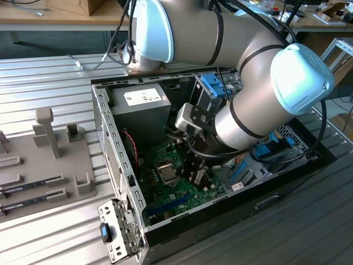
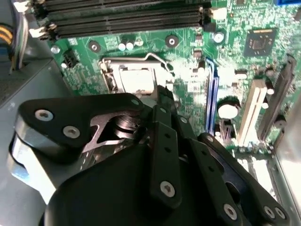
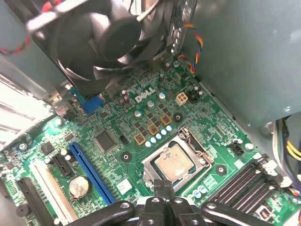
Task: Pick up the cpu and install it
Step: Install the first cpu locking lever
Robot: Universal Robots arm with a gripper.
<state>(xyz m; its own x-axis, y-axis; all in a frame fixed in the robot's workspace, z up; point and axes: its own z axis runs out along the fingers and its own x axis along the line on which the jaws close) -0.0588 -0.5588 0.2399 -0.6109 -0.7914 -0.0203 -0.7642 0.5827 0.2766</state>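
Note:
The cpu (image 3: 173, 162), a small silvery square chip, lies flat in the metal-framed socket (image 3: 195, 151) on the green motherboard (image 3: 117, 117). In the exterior view the cpu (image 1: 167, 172) sits inside the open computer case (image 1: 105, 118), just to the exterior view's left of my gripper (image 1: 194, 170). In both wrist views the dark fingers of my gripper (image 3: 163, 186) are pressed together with nothing between them, a little above the socket's edge. The second wrist view shows the cpu (image 2: 136, 77) bright in its socket, beyond my gripper (image 2: 162, 92).
A black fan (image 3: 101, 37) hangs over the board. Black memory slots (image 3: 244, 181), a blue card slot (image 3: 91, 174) and a coin cell (image 3: 78, 187) surround the socket. The power supply (image 1: 140, 105) fills the case's back. A grey fixture (image 1: 49, 160) with memory sticks (image 1: 27, 187) stands outside.

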